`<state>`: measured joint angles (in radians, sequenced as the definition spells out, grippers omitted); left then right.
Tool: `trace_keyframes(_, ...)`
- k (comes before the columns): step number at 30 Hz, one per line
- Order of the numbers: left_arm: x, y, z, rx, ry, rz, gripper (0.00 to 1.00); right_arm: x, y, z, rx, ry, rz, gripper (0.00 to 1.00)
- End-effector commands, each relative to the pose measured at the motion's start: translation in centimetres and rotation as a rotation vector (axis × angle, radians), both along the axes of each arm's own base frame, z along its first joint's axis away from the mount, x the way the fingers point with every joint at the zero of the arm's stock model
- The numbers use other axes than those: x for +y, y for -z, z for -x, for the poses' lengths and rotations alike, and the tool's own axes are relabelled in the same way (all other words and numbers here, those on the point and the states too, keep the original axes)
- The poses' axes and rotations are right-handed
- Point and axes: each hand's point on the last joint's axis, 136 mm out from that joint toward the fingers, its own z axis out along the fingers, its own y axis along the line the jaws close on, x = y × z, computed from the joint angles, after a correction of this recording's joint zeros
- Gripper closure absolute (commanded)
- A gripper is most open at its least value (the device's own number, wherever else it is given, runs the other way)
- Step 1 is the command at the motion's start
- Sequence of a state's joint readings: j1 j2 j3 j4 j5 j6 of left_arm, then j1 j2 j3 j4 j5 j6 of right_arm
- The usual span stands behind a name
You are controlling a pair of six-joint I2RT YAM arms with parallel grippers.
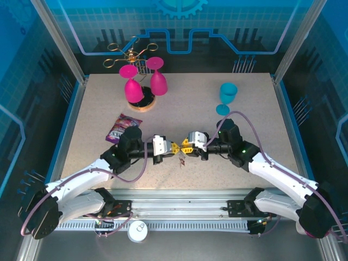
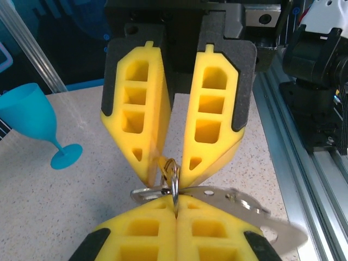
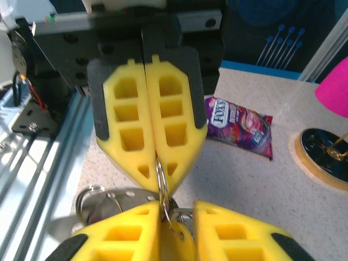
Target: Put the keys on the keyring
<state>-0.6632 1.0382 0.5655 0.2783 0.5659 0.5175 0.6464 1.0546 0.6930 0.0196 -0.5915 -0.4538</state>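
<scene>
My left gripper (image 1: pixel 172 147) and right gripper (image 1: pixel 186 145) meet tip to tip above the middle of the table's front part. The left gripper (image 2: pixel 175 202) is shut on the keyring (image 2: pixel 174 182), a thin metal split ring standing upright in its fingertips. A flat silver piece with holes (image 2: pixel 244 204) hangs from the keyring (image 3: pixel 162 171). The right gripper (image 3: pixel 178 206) has its jaws apart, and the orange-yellow head of a key (image 3: pixel 179 242) sits between them, against the ring. Small dark and red bits (image 1: pixel 182 159) dangle under the grippers.
A blue goblet (image 1: pixel 227 93) stands at the back right. Two pink glasses (image 1: pixel 134 89) hang on a gold wire rack with a round wooden base at the back left. A purple sweet packet (image 1: pixel 122 126) lies left of the left arm. An aluminium rail (image 1: pixel 179 201) runs along the near edge.
</scene>
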Motion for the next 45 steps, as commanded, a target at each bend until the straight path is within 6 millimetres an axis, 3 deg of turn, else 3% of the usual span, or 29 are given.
trace_keyframes(1, -0.5, -2.0, 1.5, -0.030, 0.086, 0.083, 1.00, 0.3, -2.1, 0.0, -0.039, -0.029, -0.085, 0.80)
trace_keyframes(4, -0.6, -2.0, 1.5, -0.022, 0.090, 0.091, 1.00, 0.5, -2.4, 0.3, -0.040, -0.053, -0.102, 0.86)
trace_keyframes(6, -0.6, -2.0, 1.3, -0.017, 0.086, 0.096, 1.00, 0.5, -2.5, 0.3, -0.040, -0.062, -0.108, 0.98)
trace_keyframes(8, -0.6, -2.0, 0.8, -0.012, 0.054, 0.092, 1.00, 0.5, -2.5, 0.3, -0.041, -0.061, -0.094, 1.00)
trace_keyframes(10, -0.3, -1.8, -0.5, -0.008, -0.018, 0.072, 0.75, 0.3, -2.1, 0.1, -0.048, -0.051, -0.037, 1.00)
trace_keyframes(12, -0.1, -1.4, -0.9, -0.016, -0.043, 0.030, 0.73, 0.2, -1.3, 0.2, -0.066, -0.049, 0.050, 1.00)
trace_keyframes(17, 0.2, -0.9, -2.0, -0.007, -0.092, -0.054, 0.79, 0.3, 0.0, 0.5, -0.116, -0.060, 0.254, 1.00)
trace_keyframes(24, 0.0, -1.0, -1.9, -0.016, -0.073, -0.090, 1.00, 1.2, 1.1, 0.9, -0.161, -0.101, 0.402, 1.00)
trace_keyframes(27, -0.1, -1.0, -1.7, -0.025, -0.060, -0.095, 1.00, 1.4, -0.1, 1.0, -0.151, -0.093, 0.321, 0.99)
trace_keyframes(29, -0.2, -1.0, -1.3, -0.030, -0.037, -0.084, 1.00, 1.1, -1.7, 0.7, -0.129, -0.065, 0.194, 0.83)
trace_keyframes(31, -0.4, -1.0, -0.5, -0.039, 0.006, -0.061, 1.00, 0.4, -2.6, 0.4, -0.098, -0.047, 0.079, 0.78)
trace_keyframes(37, -0.8, -1.5, 1.3, -0.053, 0.099, 0.021, 1.00, -0.1, -2.1, 0.7, -0.048, -0.063, 0.014, 0.77)
trace_keyframes(45, -0.9, -1.7, 1.3, -0.049, 0.104, 0.040, 1.00, -0.1, -1.2, 1.8, -0.015, -0.119, 0.012, 0.78)
